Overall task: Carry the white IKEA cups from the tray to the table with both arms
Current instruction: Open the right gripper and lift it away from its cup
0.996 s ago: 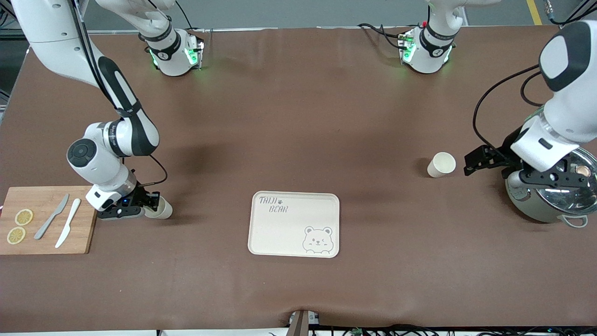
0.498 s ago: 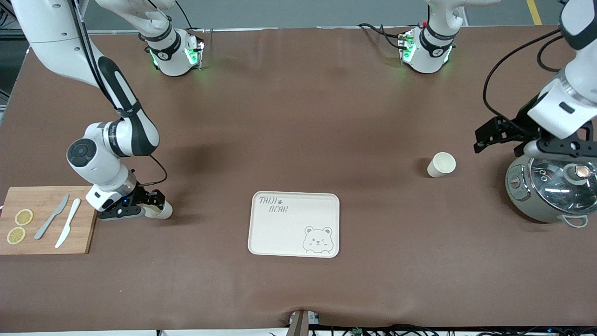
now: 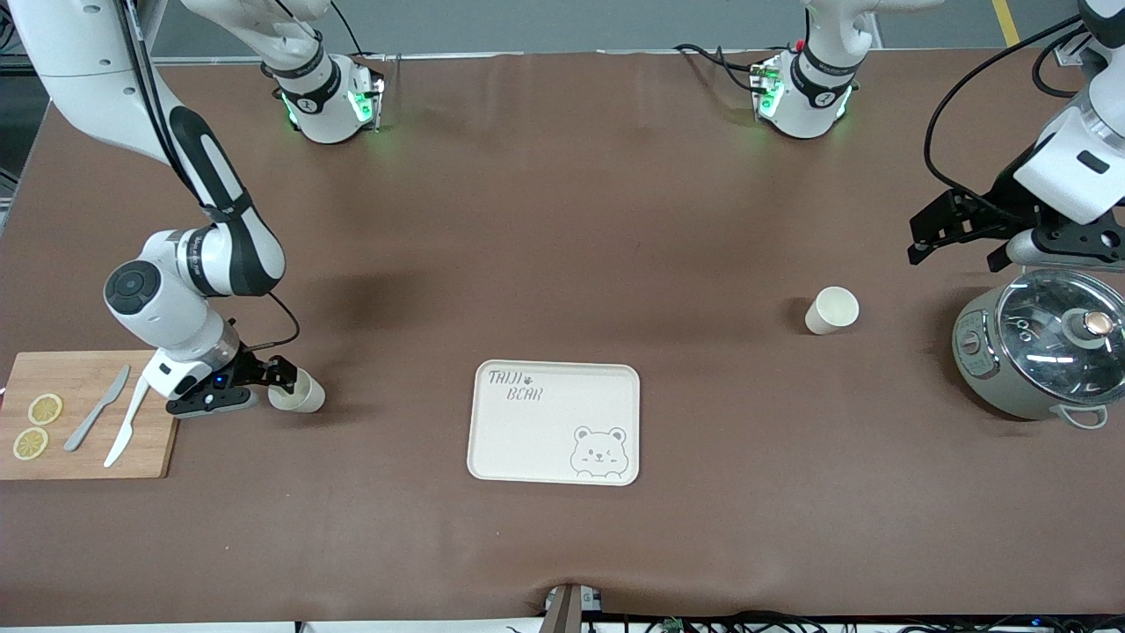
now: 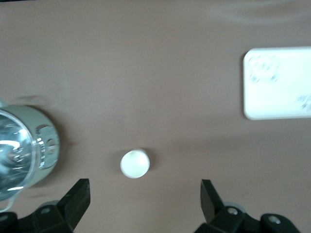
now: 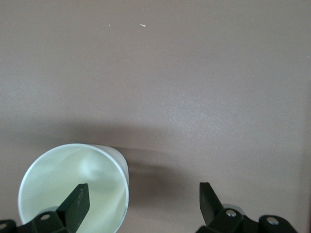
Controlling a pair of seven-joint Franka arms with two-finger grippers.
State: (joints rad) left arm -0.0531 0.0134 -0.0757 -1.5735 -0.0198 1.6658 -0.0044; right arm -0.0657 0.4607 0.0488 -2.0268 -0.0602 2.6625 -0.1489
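Observation:
One white cup [image 3: 301,395] stands upright on the brown table beside the cutting board, at the right arm's end. My right gripper [image 3: 283,380] is low at it and open. In the right wrist view one finger [image 5: 77,204] is over the cup's mouth [image 5: 68,177] and the other is outside it; the gripper [image 5: 141,201] holds nothing. The second cup [image 3: 832,310] stands upright toward the left arm's end. My left gripper [image 3: 918,239] is open and empty, raised above the table beside the pot. The left wrist view shows that cup [image 4: 134,163] below the open gripper [image 4: 145,199].
The cream bear tray [image 3: 554,422] lies mid-table, nearer the front camera than both cups, and shows in the left wrist view [image 4: 279,82]. A grey pot with a glass lid [image 3: 1037,352] stands under the left arm. A wooden cutting board [image 3: 83,440] holds two knives and lemon slices.
The left gripper has risen and drawn away from its cup, toward the arm bases. The right wrist has shifted back over the cutting board's edge, uncovering more of its cup. Both cups stayed put.

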